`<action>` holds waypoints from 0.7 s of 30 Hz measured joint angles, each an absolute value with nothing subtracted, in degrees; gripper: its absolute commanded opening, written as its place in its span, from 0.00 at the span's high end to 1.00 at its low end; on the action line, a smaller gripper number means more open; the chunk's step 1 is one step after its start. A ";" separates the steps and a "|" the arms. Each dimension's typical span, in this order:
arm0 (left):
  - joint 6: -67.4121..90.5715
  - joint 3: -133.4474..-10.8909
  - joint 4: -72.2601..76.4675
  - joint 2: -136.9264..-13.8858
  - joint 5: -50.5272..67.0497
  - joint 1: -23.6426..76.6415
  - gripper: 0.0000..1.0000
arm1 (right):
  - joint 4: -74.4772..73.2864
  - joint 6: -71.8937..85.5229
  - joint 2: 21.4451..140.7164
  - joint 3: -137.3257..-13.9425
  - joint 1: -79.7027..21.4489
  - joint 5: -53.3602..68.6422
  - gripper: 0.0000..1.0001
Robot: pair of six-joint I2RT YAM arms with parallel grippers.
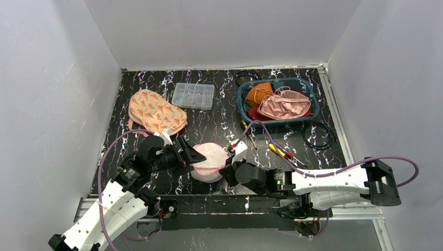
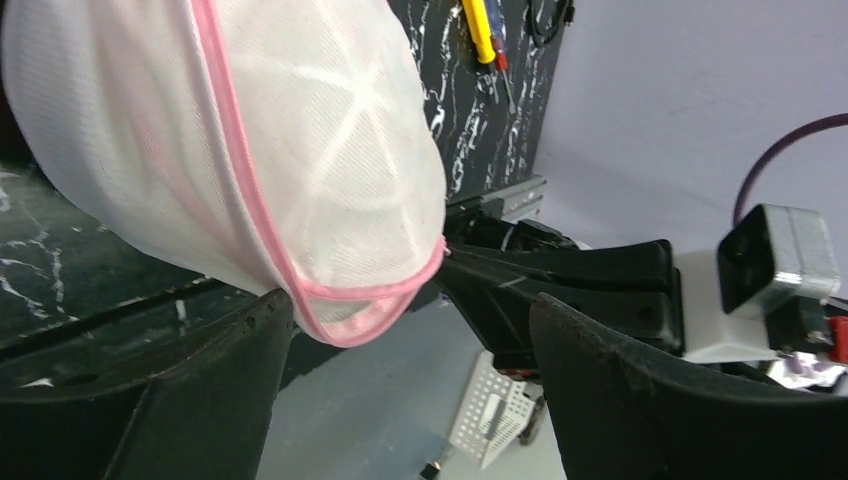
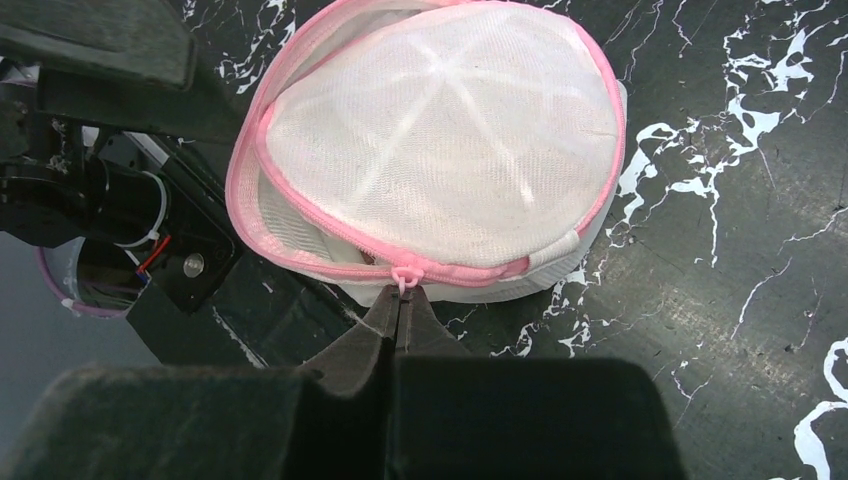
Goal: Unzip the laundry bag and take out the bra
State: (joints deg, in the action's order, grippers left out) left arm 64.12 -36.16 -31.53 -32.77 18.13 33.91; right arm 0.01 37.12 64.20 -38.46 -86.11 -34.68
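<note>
While right pincer [image 3: 400, 306] nips zip pull [image 3: 403, 276], bag [image 3: 440, 130] ahead (left pincer [image 2: 405, 330] agape).

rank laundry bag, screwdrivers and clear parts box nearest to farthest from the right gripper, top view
1. laundry bag, right at the right gripper, which pinches its zipper pull
2. screwdrivers, to the picture's right, slightly farther back
3. clear parts box, at the back, left of centre
</note>
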 measured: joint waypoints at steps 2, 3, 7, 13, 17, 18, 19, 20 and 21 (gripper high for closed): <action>65.87 -35.97 -31.14 -32.45 19.07 34.28 0.14 | 0.10 37.06 64.84 -38.46 -86.11 -34.48 0.99; 66.89 -35.88 -30.85 -32.27 19.29 34.79 0.13 | 0.14 37.06 65.19 -38.46 -86.11 -34.37 0.99; 70.81 -35.68 -29.58 -31.22 19.03 39.27 0.13 | 0.43 36.69 67.02 -38.52 -86.11 -33.87 0.99; 74.96 -35.48 -29.17 -30.61 16.51 44.34 0.11 | 2.09 35.51 69.21 -40.32 -86.11 -32.49 0.99; 76.34 -34.70 -29.17 -32.82 15.51 45.12 0.10 | 3.73 34.59 70.57 -41.74 -86.11 -31.38 0.99; 76.55 -34.48 -29.17 -33.58 15.38 45.15 0.10 | 4.08 34.33 70.81 -41.98 -86.11 -31.14 0.99; 76.66 -34.20 -29.17 -34.24 15.18 45.15 0.10 | 4.36 34.17 70.91 -42.19 -86.11 -30.87 0.99; 76.75 -34.00 -29.19 -34.81 14.94 45.15 0.10 | 4.56 34.02 70.98 -42.37 -86.11 -30.63 0.99; 76.75 -33.74 -29.10 -35.24 14.59 45.17 0.11 | 4.67 33.87 70.98 -42.57 -86.11 -30.37 0.99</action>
State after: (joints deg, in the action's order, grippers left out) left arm 76.75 -33.74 -29.10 -35.24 14.59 45.17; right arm 4.67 33.87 70.98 -42.57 -86.11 -30.37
